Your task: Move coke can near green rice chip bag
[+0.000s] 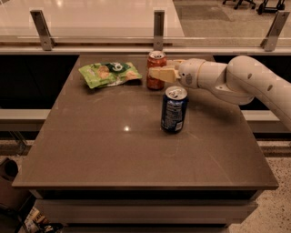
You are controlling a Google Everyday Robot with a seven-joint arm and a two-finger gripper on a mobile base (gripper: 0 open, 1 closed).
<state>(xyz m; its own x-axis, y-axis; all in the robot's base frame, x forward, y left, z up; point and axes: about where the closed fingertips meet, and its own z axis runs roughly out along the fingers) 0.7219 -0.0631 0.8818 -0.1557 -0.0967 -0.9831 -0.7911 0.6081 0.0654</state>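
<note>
My end effector (158, 71) grips the coke (154, 83) on the far bench (113, 150), just right of the bag (109, 74); approx done, only release & retreat left.

arm (245, 79): white, smooth, rounded segments | gripper (157, 71): tan, at far side of table (91, 150)

I stood before a brown counter (91, 150) whose glossy top caught a small spot of ceiling light (126, 129). Along its far edge ran a low glass barrier held by three slanted metal posts (158, 25), and beyond it lay a pale, brightly lit floor (100, 13) with wheeled chair bases (245, 4) in the far corner. Dark recesses (27, 79) flanked the counter. Speckled flooring (275, 209) showed at its right foot. The gripper (155, 71) hung over the counter's far side.
</note>
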